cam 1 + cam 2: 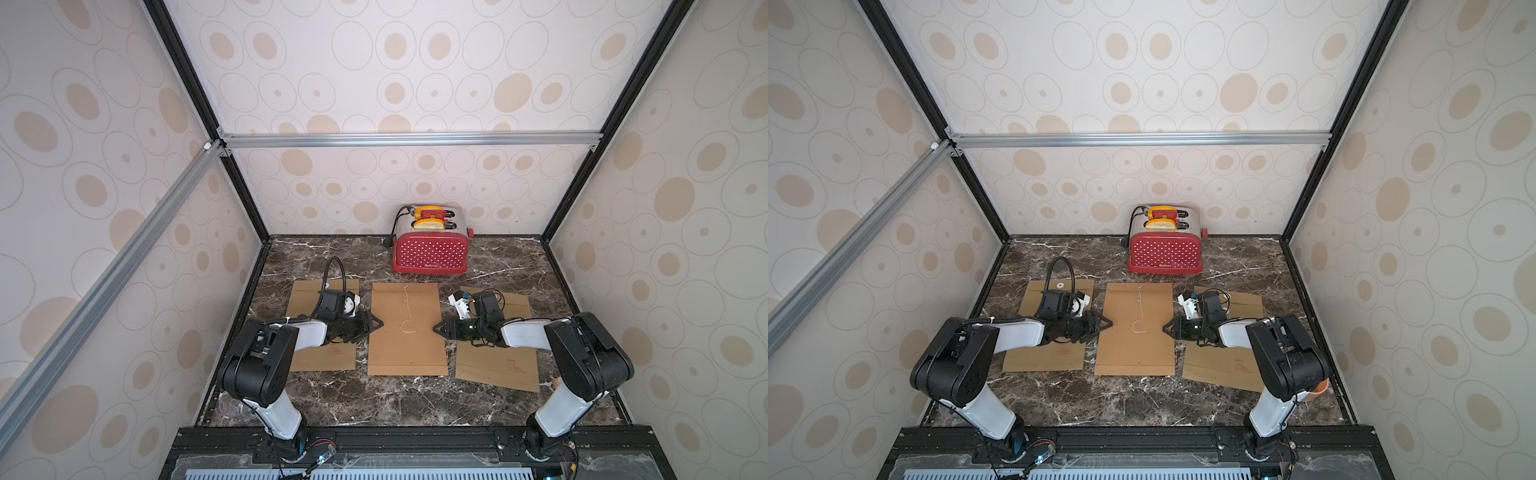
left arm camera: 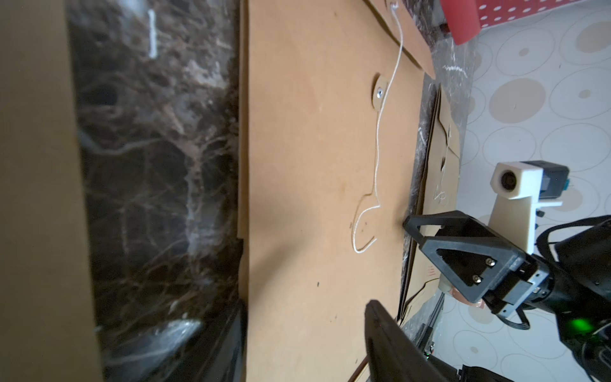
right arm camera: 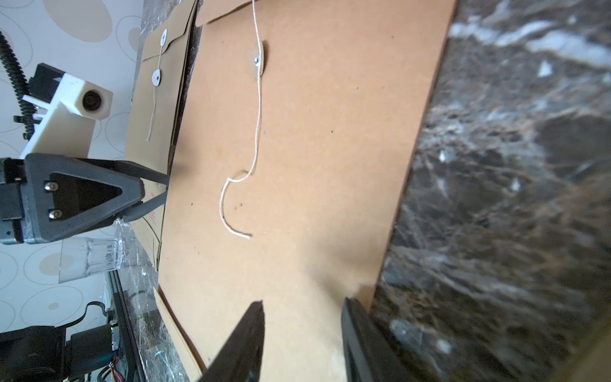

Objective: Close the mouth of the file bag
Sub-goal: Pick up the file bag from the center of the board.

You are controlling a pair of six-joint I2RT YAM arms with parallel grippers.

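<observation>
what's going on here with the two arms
The robot is at the middle file bag of three on the table. The left gripper and right gripper sit open at its opposite edges, holding nothing. Its string lies loose, not wound round the button, so it isn't fastened yet.

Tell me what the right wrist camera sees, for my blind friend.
A brown file bag lies flat on a marble table, its white string loose beside the round button. The right gripper has its fingers open at one edge, the left gripper at the opposite edge.
</observation>
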